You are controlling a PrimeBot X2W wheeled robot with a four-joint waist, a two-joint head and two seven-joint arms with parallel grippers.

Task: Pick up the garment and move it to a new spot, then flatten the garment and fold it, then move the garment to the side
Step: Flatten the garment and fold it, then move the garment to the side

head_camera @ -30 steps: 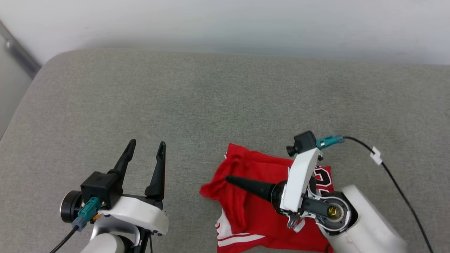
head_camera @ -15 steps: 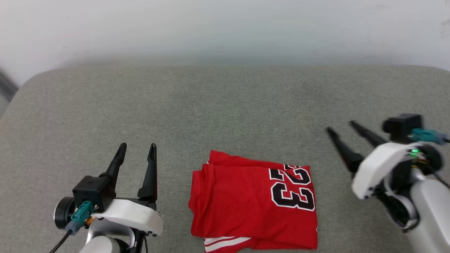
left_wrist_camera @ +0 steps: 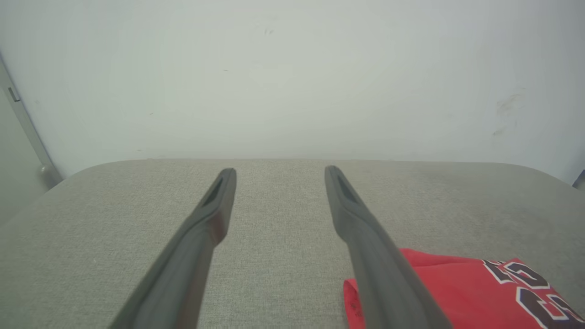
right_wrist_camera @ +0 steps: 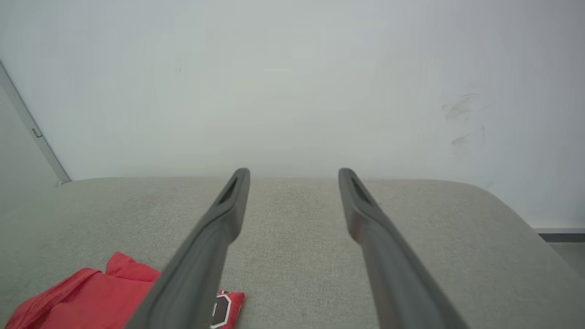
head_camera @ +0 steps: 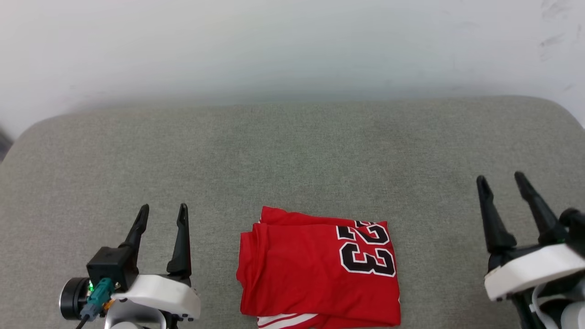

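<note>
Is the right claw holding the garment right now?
No, the right claw stands open and empty, apart from the folded garment.

The left gripper (head_camera: pixel 163 207) and right gripper (head_camera: pixel 499 177) are each showing two long, tapering black fingers (head_camera: pixel 181 242) rising from glossy white wrist shells (head_camera: pixel 160 294). A black camera block (head_camera: pixel 112 269) is carrying a teal connector (head_camera: pixel 99 292), with a small green light (head_camera: pixel 91 288) glowing beside it.

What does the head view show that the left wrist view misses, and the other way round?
Head view adds: the right gripper, open, plus the whole folded garment with its full number 23 and white striped trim. Left wrist view adds: the left gripper close up, with the slots in its fingers. Both share: that gripper, open, part of the garment, the grey cushion and the pale wall.
</note>
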